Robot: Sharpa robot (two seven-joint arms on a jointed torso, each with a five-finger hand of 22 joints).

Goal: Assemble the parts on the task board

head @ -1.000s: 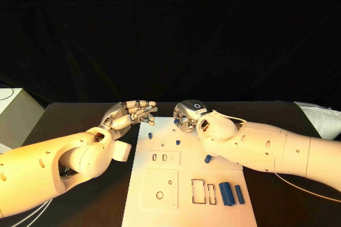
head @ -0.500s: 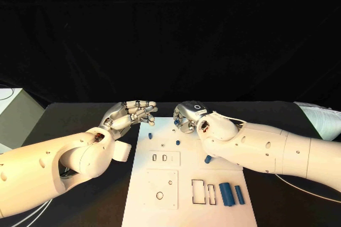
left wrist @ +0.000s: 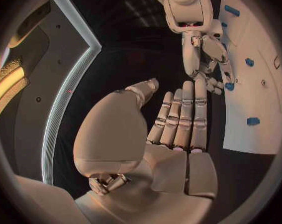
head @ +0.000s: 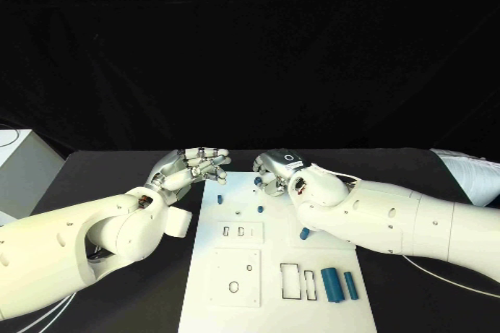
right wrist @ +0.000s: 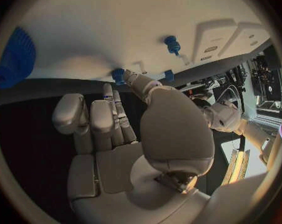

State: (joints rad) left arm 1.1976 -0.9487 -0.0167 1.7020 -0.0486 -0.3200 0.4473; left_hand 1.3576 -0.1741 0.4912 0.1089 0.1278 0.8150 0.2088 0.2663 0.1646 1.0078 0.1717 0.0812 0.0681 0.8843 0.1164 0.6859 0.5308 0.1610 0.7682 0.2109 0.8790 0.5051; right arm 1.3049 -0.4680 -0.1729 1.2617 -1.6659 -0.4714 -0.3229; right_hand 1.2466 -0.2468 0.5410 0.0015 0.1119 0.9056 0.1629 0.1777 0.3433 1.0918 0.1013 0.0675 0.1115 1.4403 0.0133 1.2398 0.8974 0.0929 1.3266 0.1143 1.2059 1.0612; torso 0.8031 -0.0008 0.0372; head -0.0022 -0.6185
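The white task board (head: 273, 304) lies lengthwise in the middle of the black table. At its far edge my right hand (head: 277, 170) reaches down, thumb and fingertips letting go of a small blue part (head: 259, 179) that also shows at the thumb tip (right wrist: 118, 75). My left hand (head: 193, 167) hovers beside the board's far left corner, fingers (left wrist: 184, 112) held together and thumb apart, holding nothing. Small blue pegs (head: 220, 199) (head: 259, 209) stand on the board. A short blue piece (head: 304, 233) lies by the right forearm. Two blue cylinders (head: 332, 284) (head: 350, 284) lie near the board's near right.
The board carries a small plate with two slots (head: 240, 232), a square plate with a hole (head: 235, 275) and two rectangular cut-outs (head: 298, 281). A pale box (head: 16, 174) stands at the table's left edge, white cloth (head: 469, 175) at the right, a cable (head: 448, 279) beside the right arm.
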